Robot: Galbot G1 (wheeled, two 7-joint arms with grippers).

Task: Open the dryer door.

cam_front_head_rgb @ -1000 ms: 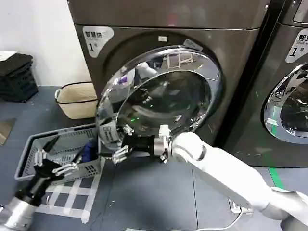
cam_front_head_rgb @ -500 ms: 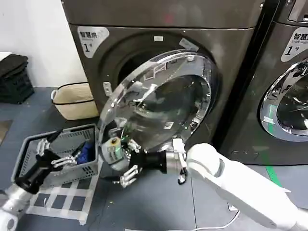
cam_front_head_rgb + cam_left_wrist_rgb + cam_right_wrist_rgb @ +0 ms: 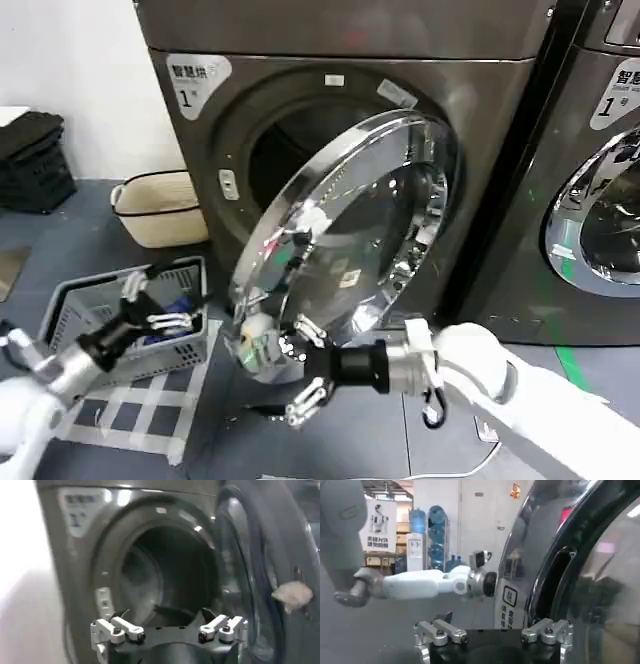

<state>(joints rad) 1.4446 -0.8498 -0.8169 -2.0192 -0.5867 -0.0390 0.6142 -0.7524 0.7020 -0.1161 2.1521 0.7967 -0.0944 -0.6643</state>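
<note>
The dryer door [image 3: 350, 230], a chrome-rimmed porthole with dark glass, stands swung partly out from the dark grey machine labelled "1" [image 3: 480, 150], so the drum opening [image 3: 280, 150] is exposed. My right gripper [image 3: 300, 368] is open at the door's lower left edge, its fingers spread beside the rim. In the right wrist view the chrome rim [image 3: 540, 545] runs close past the open right gripper [image 3: 492, 636]. My left gripper [image 3: 165, 305] hovers open and empty above the grey basket. The left wrist view has the left gripper [image 3: 170, 630] facing the drum opening [image 3: 165, 575], with the door [image 3: 265, 580] to one side.
A grey plastic basket [image 3: 75, 300] holding something blue sits on the floor at the left, over white tape marks [image 3: 140, 415]. A cream basket [image 3: 160, 205] stands against the wall. A second grey machine [image 3: 600, 200] with a similar door stands to the right.
The door has swung further out from the machine, showing more of the drum. My right gripper moved down and right along its lower edge. My left gripper rose toward the machine.
</note>
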